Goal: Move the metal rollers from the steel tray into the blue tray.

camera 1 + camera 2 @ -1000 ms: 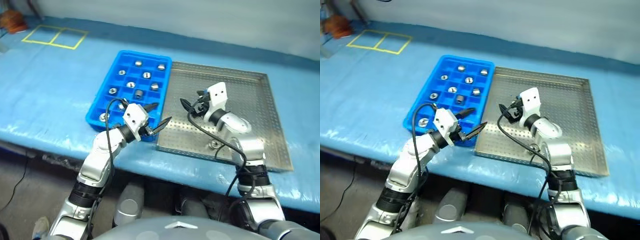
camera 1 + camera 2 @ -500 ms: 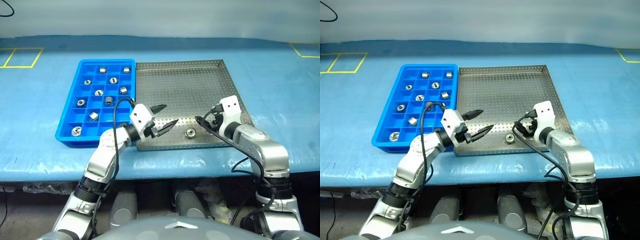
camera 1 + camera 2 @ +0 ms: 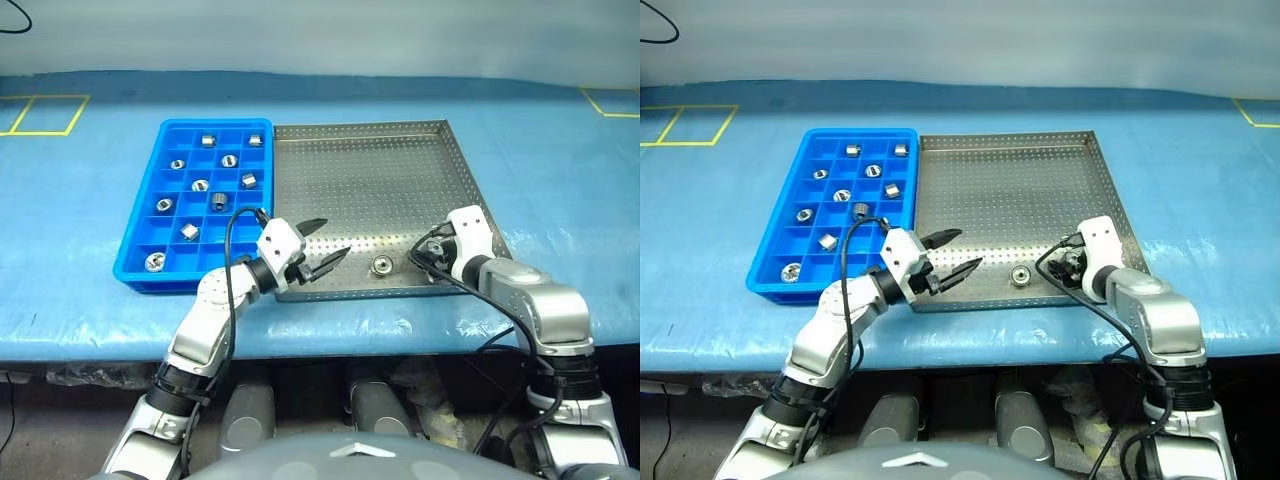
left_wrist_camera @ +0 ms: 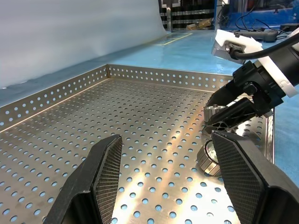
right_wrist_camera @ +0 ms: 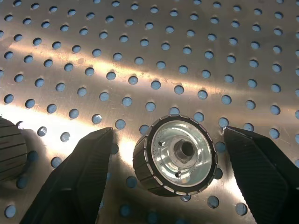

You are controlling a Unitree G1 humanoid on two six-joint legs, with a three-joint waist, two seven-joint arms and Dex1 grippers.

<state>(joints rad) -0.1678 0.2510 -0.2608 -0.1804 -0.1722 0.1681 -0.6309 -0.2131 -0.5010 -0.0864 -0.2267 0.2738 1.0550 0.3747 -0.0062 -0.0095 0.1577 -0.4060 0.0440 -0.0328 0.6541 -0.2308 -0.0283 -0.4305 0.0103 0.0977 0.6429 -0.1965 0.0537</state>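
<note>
- The steel tray (image 3: 380, 170) sits in the middle of the table, and the blue tray (image 3: 140, 262) lies touching its left side.
- Ten metal rollers (image 3: 200, 185) already sit in the little squares of the blue tray.
- Two rollers are left in the steel tray, both close to its near edge.
- One roller (image 5: 175, 156) lies flat with its hole facing up, right between the two fingers of the right gripper (image 5: 168, 186).
- The right gripper is open, one finger on each side of this roller, and I cannot see either finger touching it yet.
- The other roller (image 3: 381, 265) lies a bit to the left, between the two arms.
- The left gripper (image 3: 322, 243) is open too and holds nothing. It hangs over the near left corner of the steel tray, pointing right.
- The right arm is much closer to a roller. I think it only needs to go down a little and squeeze.
</note>
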